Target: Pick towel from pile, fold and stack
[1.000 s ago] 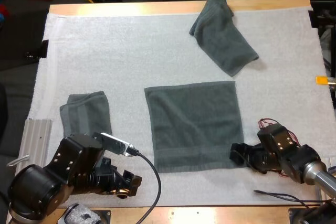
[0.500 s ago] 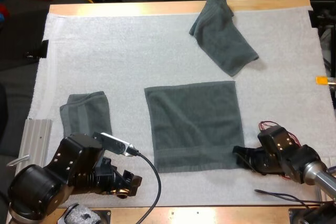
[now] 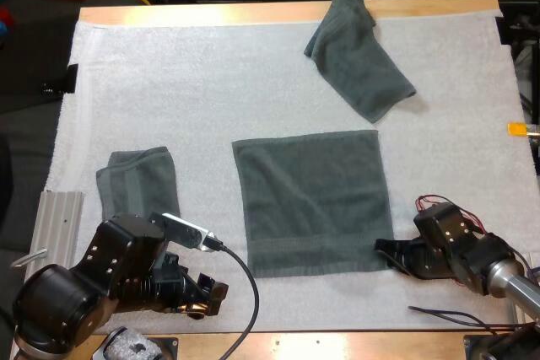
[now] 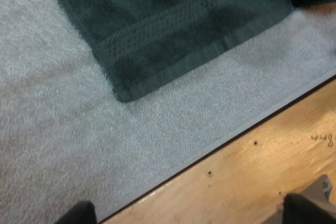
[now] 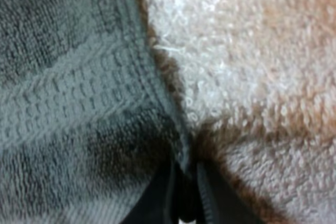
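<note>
Your right gripper (image 3: 386, 252) is down low on the white mat (image 3: 169, 82). Its two black fingers are drawn close together, with the hem of the flat towel (image 3: 308, 204) running right in between them. It's clamped on that towel's near right corner. In the right wrist view, the dark ribbed band lies on one side of the fingers and bare white pile on the other.

Over to your left gripper (image 3: 207, 295), which sits at the near edge of the mat. Its fingers are spread wide and touch nothing. The flat towel's near left corner lies ahead of it, clear of both fingers, with a strip of mat between. The wooden table (image 4: 252, 171) shows just under the gripper. Across that same hem, the left wrist view has your right gripper at the towel's other near corner.

Moving outward, the flat towel lies spread square in the middle of the mat. The folded towel (image 3: 135, 179) lies near the mat's left edge, just beyond your left arm and well apart from the flat one. The crumpled towel (image 3: 359, 56) lies at the far side, its far end reaching the table's wooden rim, apart from the flat towel.
</note>
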`<action>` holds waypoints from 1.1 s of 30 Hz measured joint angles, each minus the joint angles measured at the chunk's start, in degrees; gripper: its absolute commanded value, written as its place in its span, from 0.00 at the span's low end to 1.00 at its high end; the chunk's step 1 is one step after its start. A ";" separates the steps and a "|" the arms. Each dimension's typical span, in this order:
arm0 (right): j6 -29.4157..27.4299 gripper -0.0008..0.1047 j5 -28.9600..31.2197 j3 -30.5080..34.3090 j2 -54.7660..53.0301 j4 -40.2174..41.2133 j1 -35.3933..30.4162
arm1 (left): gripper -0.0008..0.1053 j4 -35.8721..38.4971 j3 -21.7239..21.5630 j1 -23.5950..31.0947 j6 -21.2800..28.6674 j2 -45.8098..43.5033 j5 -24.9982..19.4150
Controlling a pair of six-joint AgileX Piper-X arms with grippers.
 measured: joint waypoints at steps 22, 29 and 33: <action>-5.37 0.02 0.40 0.00 0.00 1.46 0.00 | 0.65 -16.05 6.54 0.00 -2.28 9.28 3.67; -5.61 0.02 0.40 0.00 0.00 1.46 0.00 | 0.65 -24.23 15.61 0.00 -5.06 9.28 3.67; -5.61 0.02 0.40 0.00 0.00 1.46 0.00 | 0.65 -29.03 19.26 0.00 -6.64 9.28 3.67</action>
